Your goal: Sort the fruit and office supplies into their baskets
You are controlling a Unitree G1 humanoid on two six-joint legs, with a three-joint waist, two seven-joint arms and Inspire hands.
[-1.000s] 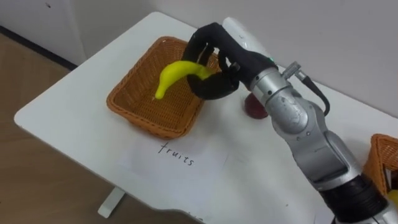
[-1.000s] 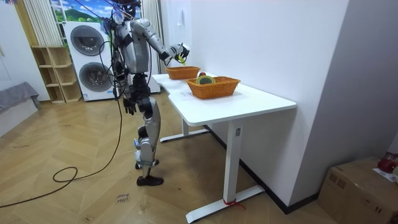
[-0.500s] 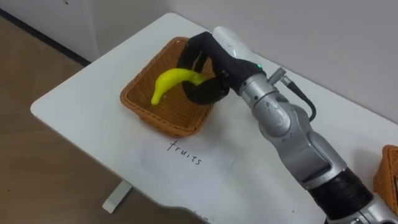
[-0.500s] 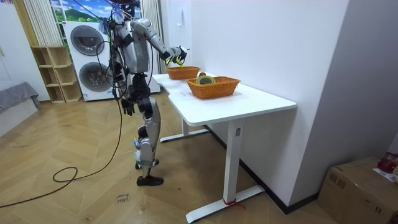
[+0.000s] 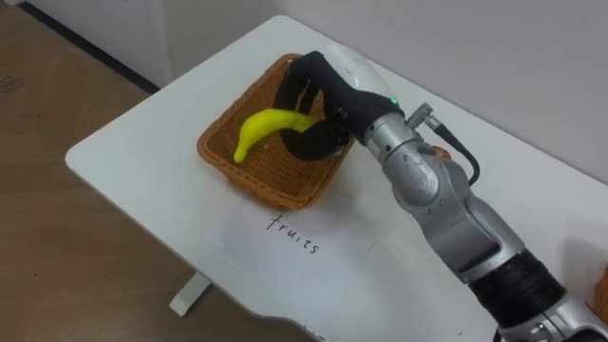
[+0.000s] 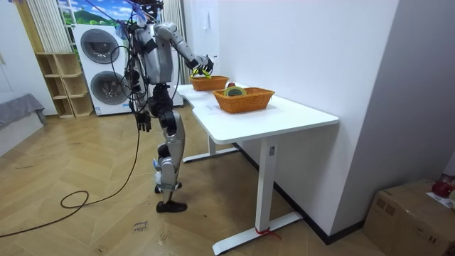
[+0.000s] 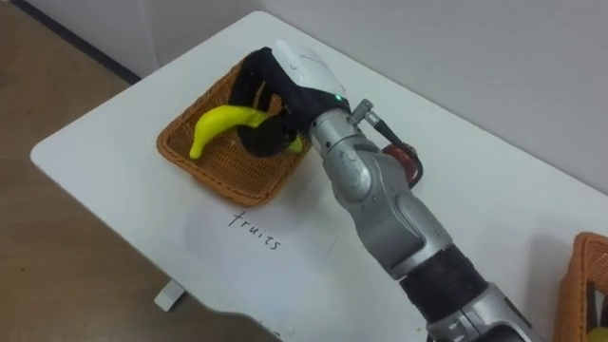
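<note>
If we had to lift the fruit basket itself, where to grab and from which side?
Probably pinch the near wall's rim of the basket from above, from the robot's left. No handles show, the walls flare outward, and bare table lies on that side. The far right corner is taken by the right robot hand, curled round the banana.

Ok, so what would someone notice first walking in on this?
Most striking is the bright yellow banana, gripped in the robot's right hand just over the brown wicker basket near the white table's corner. Next, the sheet of paper with a handwritten word, lying flat on the table in front of that basket.
</note>
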